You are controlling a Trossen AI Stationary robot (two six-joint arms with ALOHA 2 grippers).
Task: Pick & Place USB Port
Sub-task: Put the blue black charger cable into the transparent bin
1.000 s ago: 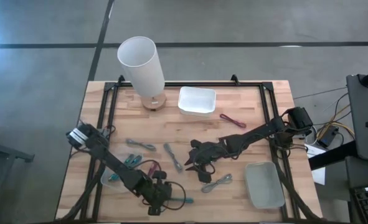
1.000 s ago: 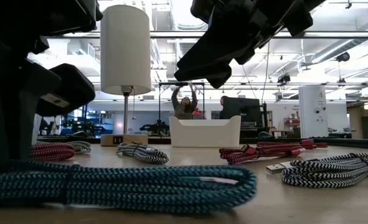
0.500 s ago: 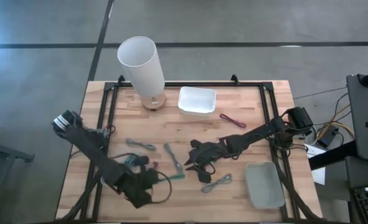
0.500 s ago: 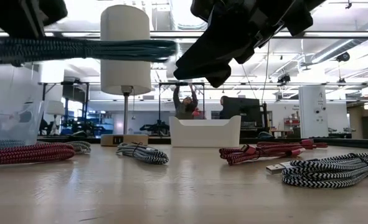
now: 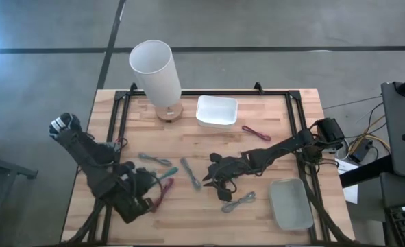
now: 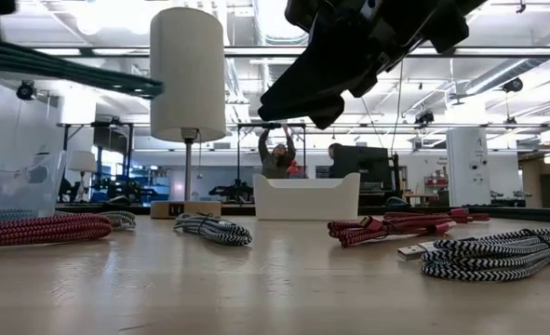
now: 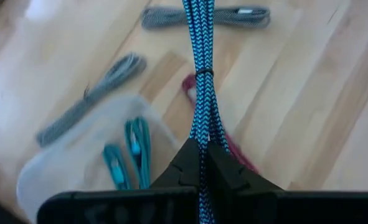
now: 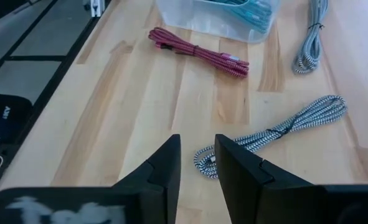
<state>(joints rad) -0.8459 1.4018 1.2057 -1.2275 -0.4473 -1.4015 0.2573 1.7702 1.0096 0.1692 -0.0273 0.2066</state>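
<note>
Now, step in hand: carrying. A blue cable is up off the tabletop and on its way to be placed.
Left gripper: clamped tight on the blue cable, which runs straight out from between my fingers; one band cinches it partway along.
Where I am: over the tabletop's left front part, above a clear bin.
Cable's place: in the air, in my grip, touching nothing below. In the low view it shows as a teal bar high at the left.
Bin: it already holds teal cables, so I judge it to be the drop spot for this colour.
Beside the bin: a red cable lies under my line of travel, a grey one runs next to the bin, and another grey one lies farther out.
Right gripper: fingers a little apart, holding nothing, hovering near mid-tabletop above a black-and-white cable.
Farther back: a lamp and a white tray stand along the far edge; a grey tray sits front right.
Next move calls for: bringing the dangling length over the bin's opening, lowering until it coils inside, then letting go.
Risk, as I judge it: the free end could drape over the bin's rim or catch the red cable.
</note>
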